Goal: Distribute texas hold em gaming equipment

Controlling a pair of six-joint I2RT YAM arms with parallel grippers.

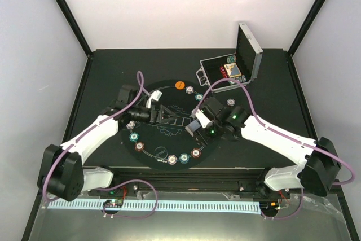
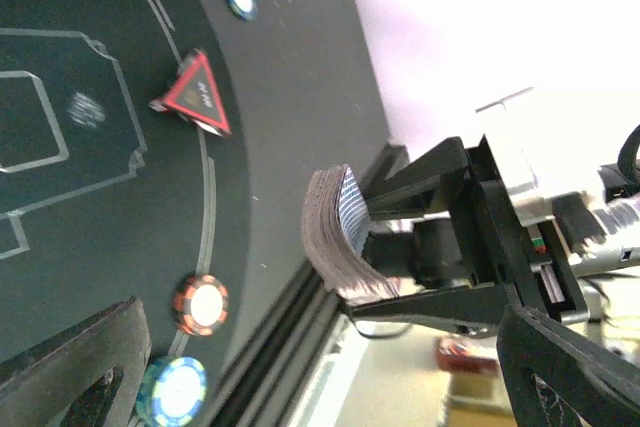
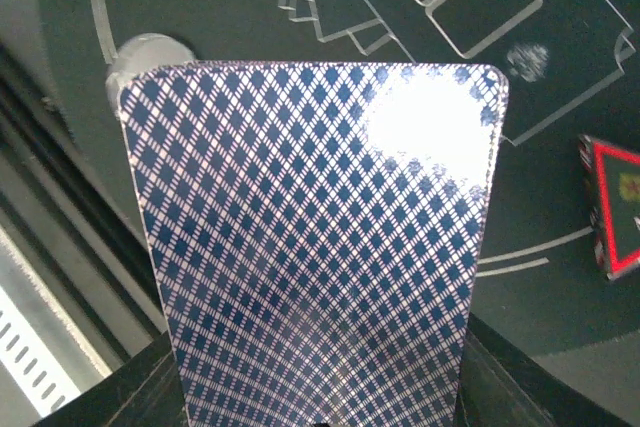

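My right gripper [image 1: 196,125] is shut on a deck of blue-diamond-backed playing cards [image 3: 320,247] and holds it above the round black mat [image 1: 152,139]. The deck [image 2: 340,237] is bowed between the right gripper's fingers in the left wrist view. My left gripper [image 1: 174,119] is open, its jaws wide apart, facing the deck from the left without touching it. A red triangle marker [image 2: 195,95] lies on the mat near its rim, and it also shows in the right wrist view [image 3: 612,209]. Several chips [image 1: 184,158] ring the mat. An orange disc [image 1: 179,84] lies at its far edge.
The silver case [image 1: 248,49] stands open at the back right, with chips and cards inside. A red-brown chip [image 2: 202,304] and a teal chip [image 2: 172,392] lie on the mat's near rim. A black rail [image 1: 186,180] runs along the near table edge.
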